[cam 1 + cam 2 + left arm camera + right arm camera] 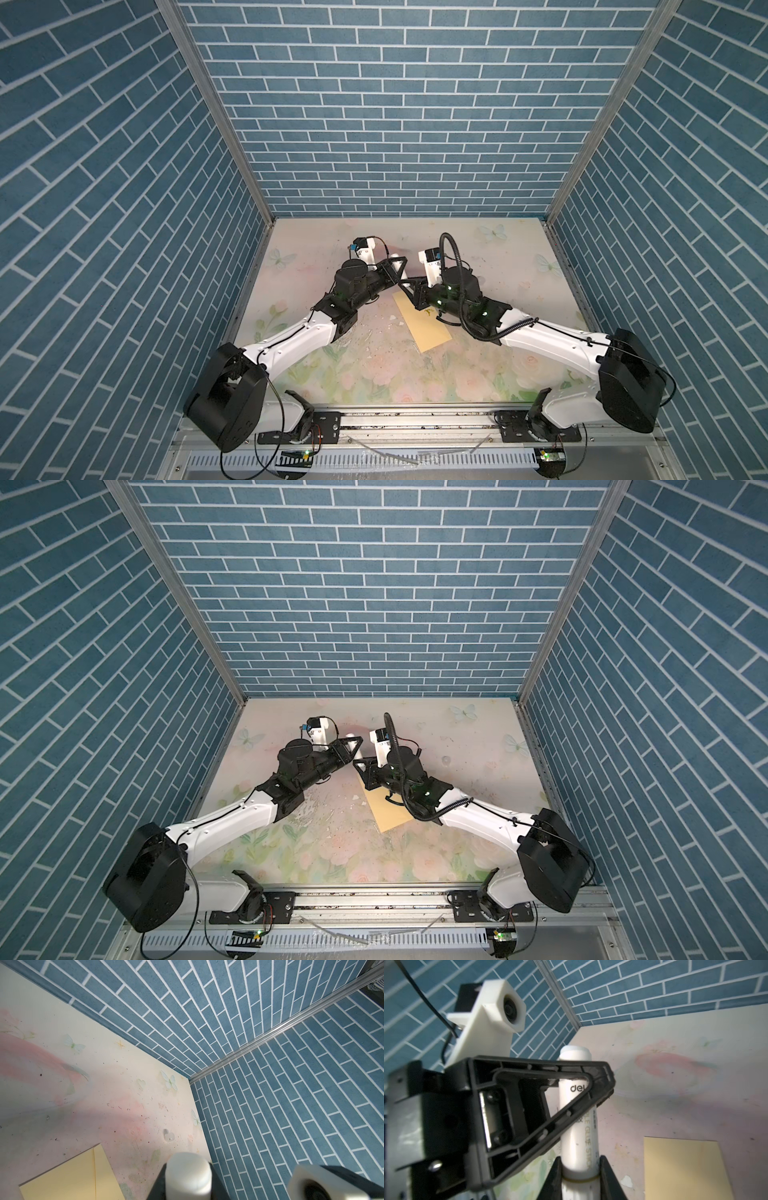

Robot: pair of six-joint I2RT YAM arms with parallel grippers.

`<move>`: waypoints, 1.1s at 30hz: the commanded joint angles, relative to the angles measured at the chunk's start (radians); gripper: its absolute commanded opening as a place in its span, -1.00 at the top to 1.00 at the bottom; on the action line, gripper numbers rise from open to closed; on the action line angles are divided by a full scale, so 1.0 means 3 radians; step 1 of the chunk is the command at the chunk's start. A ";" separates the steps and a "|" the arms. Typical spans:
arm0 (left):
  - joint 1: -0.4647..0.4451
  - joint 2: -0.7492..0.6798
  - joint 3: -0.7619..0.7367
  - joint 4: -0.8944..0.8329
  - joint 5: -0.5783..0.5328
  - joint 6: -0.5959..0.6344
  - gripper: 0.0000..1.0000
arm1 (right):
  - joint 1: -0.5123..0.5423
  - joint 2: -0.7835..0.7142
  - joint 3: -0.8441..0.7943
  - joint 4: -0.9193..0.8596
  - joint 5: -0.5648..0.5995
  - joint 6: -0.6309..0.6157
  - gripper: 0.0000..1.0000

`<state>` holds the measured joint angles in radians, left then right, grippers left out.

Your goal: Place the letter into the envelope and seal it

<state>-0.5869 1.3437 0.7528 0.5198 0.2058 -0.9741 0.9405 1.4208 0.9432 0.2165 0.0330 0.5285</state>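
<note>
Two arms leaned together over the floral counter (478, 374)
Left fingers (394, 268) and right fingers (411, 286) almost touched; the envelope (428, 332) lay flat, partly under the right arm

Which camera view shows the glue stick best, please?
The right wrist view: the glue stick runs nearly full length there, its printed label partly readable. The left wrist view shows only its blurred white end; both top views show barely a white sliver.
</note>
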 commanded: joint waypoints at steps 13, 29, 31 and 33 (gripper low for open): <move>-0.0007 0.0073 -0.0017 -0.0082 -0.0018 0.0155 1.00 | 0.0485 0.0440 0.0784 -0.0940 0.2049 -0.0920 1.00; 0.0026 0.0010 -0.0098 0.0533 0.0372 0.0374 -0.10 | -0.0087 -0.0264 -0.0217 0.0256 0.0210 -0.0400 1.00; 0.0052 -0.0031 -0.0120 0.0626 0.0460 0.0423 -0.34 | -0.0158 -0.0343 -0.0337 0.0414 0.0078 -0.0340 1.00; 0.0095 -0.0084 -0.0151 0.0729 0.0563 0.0459 -0.53 | -0.0236 -0.0416 -0.0457 0.0571 -0.0080 -0.0275 1.00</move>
<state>-0.5758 1.3544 0.7246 0.6506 0.3099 -0.8726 0.8818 1.3354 0.8539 0.2584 0.1234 0.3901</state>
